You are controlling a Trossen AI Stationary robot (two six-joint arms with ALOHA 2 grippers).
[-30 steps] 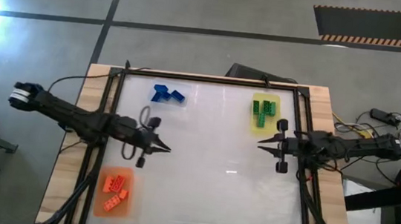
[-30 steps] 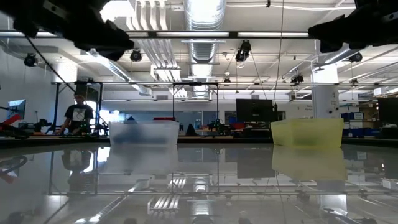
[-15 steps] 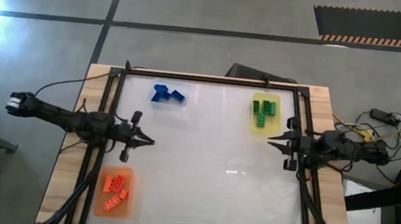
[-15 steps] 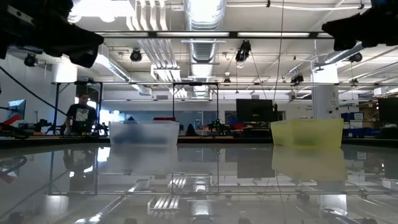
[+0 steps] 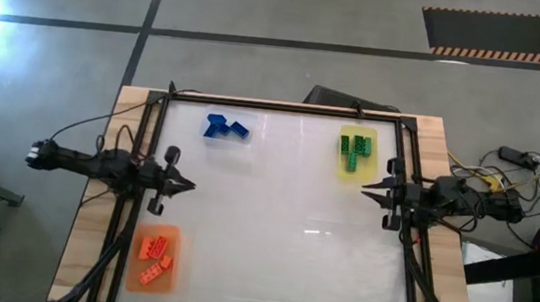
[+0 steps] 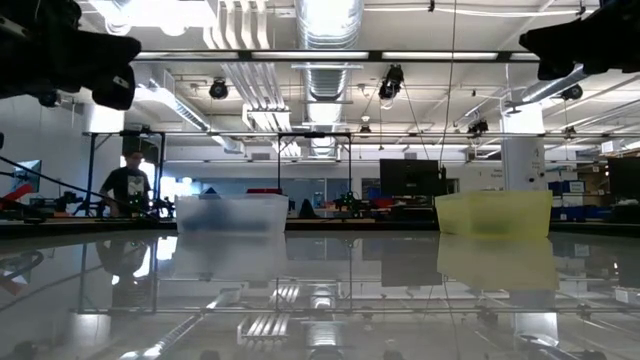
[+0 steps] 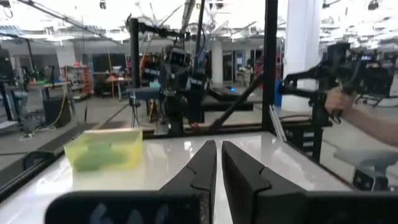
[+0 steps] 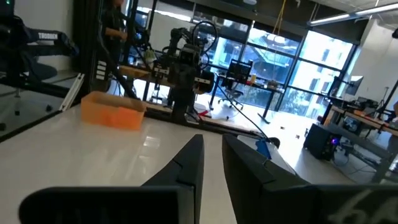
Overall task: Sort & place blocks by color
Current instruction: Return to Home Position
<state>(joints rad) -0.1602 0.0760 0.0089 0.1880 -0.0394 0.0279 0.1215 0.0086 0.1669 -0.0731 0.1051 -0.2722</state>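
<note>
Blue blocks lie in a clear bin at the far left. Green blocks sit in a yellow bin at the far right, and orange blocks in an orange bin at the near left. My left gripper hovers shut by the table's left edge, between the blue and orange groups, holding nothing. My right gripper hovers shut at the right edge, just near of the yellow bin, also without a load. In the left wrist view the yellow bin lies ahead of my left gripper. The right wrist view shows the orange bin beyond my right gripper.
The white tabletop stretches bare between the three bins. A black frame runs along the table's sides. In the low view the clear bin and the yellow bin stand at the far edge. A person stands in the room behind.
My left gripper has drawn back toward the table's left edge, from near the middle-left to just inside the frame. My right gripper has pulled back a little toward the right edge, then held still. The blocks have stayed in place.
</note>
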